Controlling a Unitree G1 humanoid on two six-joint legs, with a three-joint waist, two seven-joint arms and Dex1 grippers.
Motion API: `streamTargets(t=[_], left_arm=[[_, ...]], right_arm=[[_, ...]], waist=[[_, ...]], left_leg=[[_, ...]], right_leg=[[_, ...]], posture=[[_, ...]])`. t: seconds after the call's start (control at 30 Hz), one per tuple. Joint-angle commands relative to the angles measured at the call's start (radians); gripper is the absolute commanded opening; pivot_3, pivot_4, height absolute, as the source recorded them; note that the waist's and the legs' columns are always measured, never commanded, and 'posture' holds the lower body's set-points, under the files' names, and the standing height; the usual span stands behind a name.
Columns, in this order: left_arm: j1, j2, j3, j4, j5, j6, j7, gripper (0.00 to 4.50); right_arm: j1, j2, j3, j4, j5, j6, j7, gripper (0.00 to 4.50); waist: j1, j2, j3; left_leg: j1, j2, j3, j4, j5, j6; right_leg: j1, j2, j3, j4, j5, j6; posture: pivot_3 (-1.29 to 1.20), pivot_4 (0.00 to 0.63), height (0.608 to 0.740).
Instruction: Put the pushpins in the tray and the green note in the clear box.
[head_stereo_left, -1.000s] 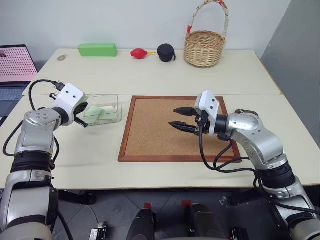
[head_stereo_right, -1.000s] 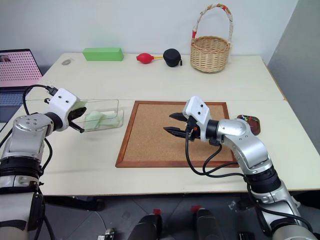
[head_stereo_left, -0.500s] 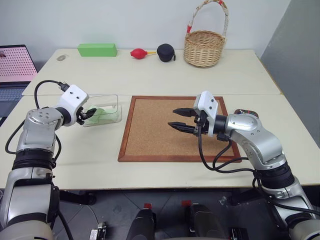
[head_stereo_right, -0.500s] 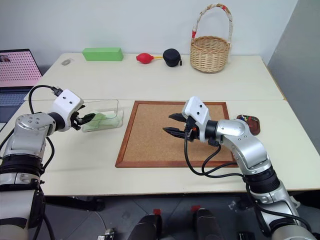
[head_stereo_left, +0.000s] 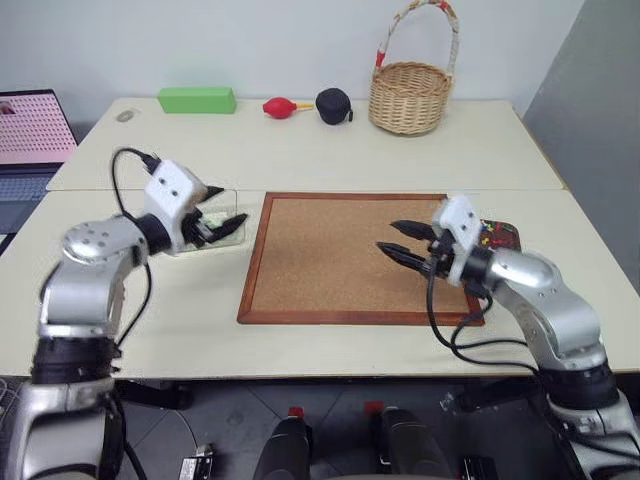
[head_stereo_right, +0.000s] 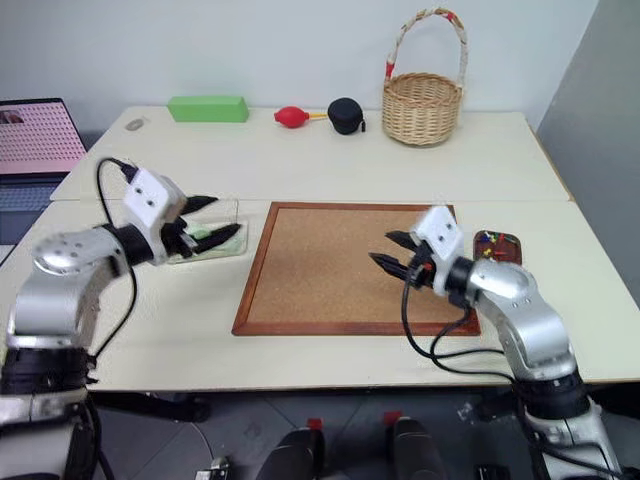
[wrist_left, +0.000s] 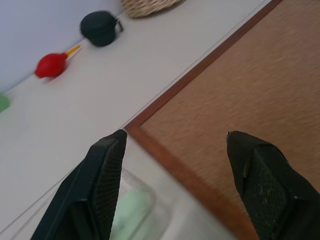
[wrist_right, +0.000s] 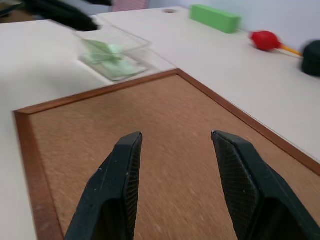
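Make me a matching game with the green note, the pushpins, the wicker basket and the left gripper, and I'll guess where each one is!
Things:
1. green note
2. pushpins
3. wicker basket
4. left gripper

Places or states:
A. at the back of the table
B. in the clear box
C. open, over the clear box
D. in the tray

Pairs: 1-B, 2-D, 3-A, 4-C

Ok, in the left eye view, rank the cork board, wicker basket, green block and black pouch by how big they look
Largest to smallest:
1. cork board
2. wicker basket
3. green block
4. black pouch
The last three sit farther from the camera, so they look smaller than they are.
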Motion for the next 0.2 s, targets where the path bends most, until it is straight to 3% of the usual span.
streamTargets(t=[0.03, 0.2], left_arm=[[0.106, -0.063, -0.006, -0.115, -0.016, -0.001, 0.059, 3.38], [0.172, -0.108, -0.02, -0.135, -0.012, -0.037, 0.077, 3.38]], right_arm=[[0.122, 0.008, -0.067, -0.068, -0.014, -0.064, -0.057, 2.35], [0.17, 0.011, -0.073, -0.061, -0.041, -0.105, -0.085, 2.35]], waist=[[-0.002, 0.0, 0.0], [-0.003, 0.0, 0.0]], left_leg=[[0.0, 0.0, 0.0, 0.0, 0.0, 0.0], [0.003, 0.001, 0.001, 0.0, 0.0, 0.0]], right_leg=[[0.0, 0.0, 0.0, -0.001, 0.0, 0.0], [0.001, 0.001, 0.001, 0.001, 0.0, 0.0]], posture=[[0.0, 0.15, 0.74], [0.0, 0.15, 0.74]])
